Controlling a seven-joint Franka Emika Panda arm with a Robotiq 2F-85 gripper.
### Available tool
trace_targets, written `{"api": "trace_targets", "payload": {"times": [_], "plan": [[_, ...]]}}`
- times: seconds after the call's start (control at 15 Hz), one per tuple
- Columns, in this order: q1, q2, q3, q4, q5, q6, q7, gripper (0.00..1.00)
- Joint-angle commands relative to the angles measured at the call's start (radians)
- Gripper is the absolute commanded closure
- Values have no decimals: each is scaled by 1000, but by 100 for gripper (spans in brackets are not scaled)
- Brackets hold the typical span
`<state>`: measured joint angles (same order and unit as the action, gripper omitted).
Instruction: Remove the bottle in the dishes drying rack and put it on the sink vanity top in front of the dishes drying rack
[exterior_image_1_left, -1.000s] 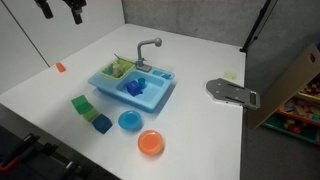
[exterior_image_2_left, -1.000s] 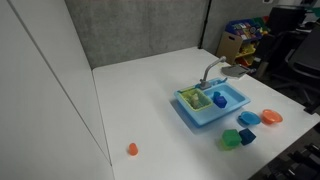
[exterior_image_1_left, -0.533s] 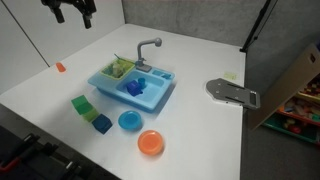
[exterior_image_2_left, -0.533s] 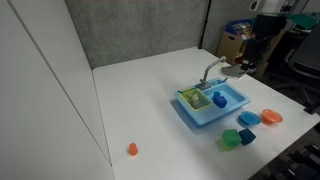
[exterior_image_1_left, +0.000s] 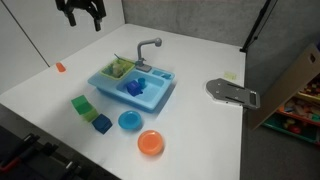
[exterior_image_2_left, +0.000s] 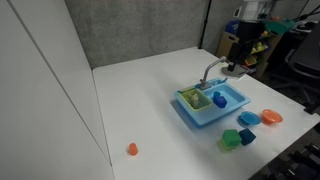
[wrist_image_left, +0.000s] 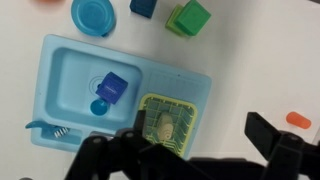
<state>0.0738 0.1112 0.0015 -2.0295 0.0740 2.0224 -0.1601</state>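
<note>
The light-green dishes drying rack (wrist_image_left: 166, 122) sits in the light-blue sink vanity top (wrist_image_left: 190, 85) next to the basin. A small pale bottle (wrist_image_left: 161, 127) lies inside the rack. My gripper (wrist_image_left: 200, 128) is open and empty, high above the rack's edge, with its dark fingers on either side. In both exterior views the gripper (exterior_image_1_left: 84, 18) (exterior_image_2_left: 240, 58) hangs well above the table near the sink (exterior_image_1_left: 150, 100) (exterior_image_2_left: 215, 118). The rack also shows there (exterior_image_1_left: 118, 68) (exterior_image_2_left: 192, 98), with the bottle inside it.
A dark-blue cube (wrist_image_left: 113, 87) lies in the basin beside the grey faucet (exterior_image_1_left: 148, 47). A blue bowl (exterior_image_1_left: 129, 121), an orange bowl (exterior_image_1_left: 151, 143) and green and blue cubes (exterior_image_1_left: 81, 103) stand in front of the sink. A grey device (exterior_image_1_left: 232, 92) and a small orange object (exterior_image_1_left: 60, 67) lie on the white table.
My gripper has moved across the top of the scene toward the sink, still open. Nothing on the table has moved.
</note>
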Motion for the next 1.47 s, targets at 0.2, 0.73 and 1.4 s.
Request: {"api": "trace_targets", "payload": {"times": [0.2, 0.73, 1.4], "plan": [[-13, 142, 25, 155, -22, 1, 16, 0], [-6, 307, 32, 319, -29, -15, 39, 0], [3, 461, 54, 431, -27, -95, 45, 0]]}}
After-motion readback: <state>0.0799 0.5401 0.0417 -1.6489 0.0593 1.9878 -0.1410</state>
